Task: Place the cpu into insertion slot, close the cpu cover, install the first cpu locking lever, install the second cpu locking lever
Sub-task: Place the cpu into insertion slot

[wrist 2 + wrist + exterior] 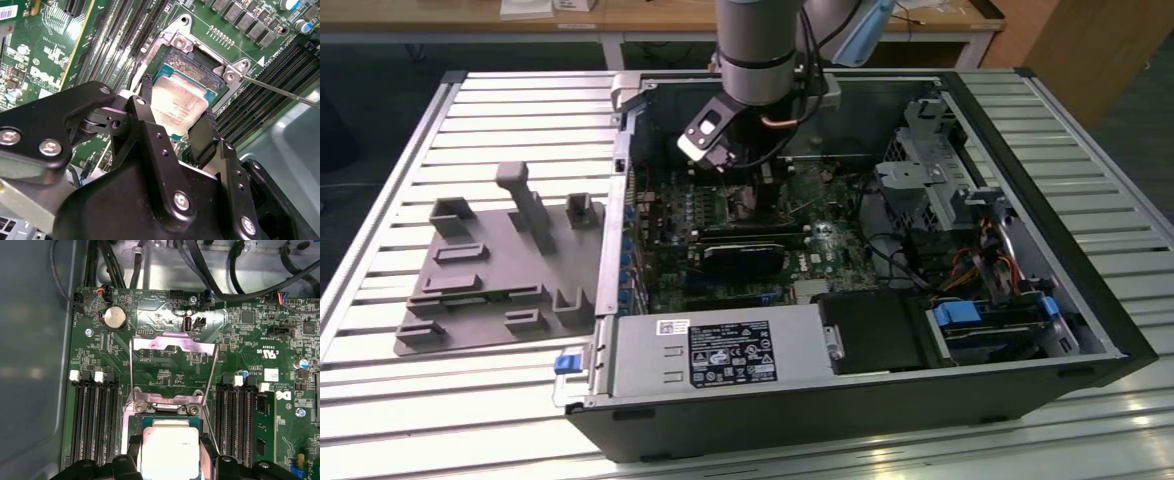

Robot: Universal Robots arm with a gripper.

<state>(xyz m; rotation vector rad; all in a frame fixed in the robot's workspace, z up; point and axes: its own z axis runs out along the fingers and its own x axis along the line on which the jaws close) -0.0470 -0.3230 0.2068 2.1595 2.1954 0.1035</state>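
Seated in or just above socket: cannot tell. Near edge of chip hidden behind pincer body in second wrist view, cut off in first wrist view. Pincer clamped on chip, black fingers against two opposite edges, chip between them right over socket on green board. Cover tipped up, open, just beyond socket. Thin lever angled out beside socket. In exterior view, fingertips hidden behind arm, down inside computer case on slatted counter.
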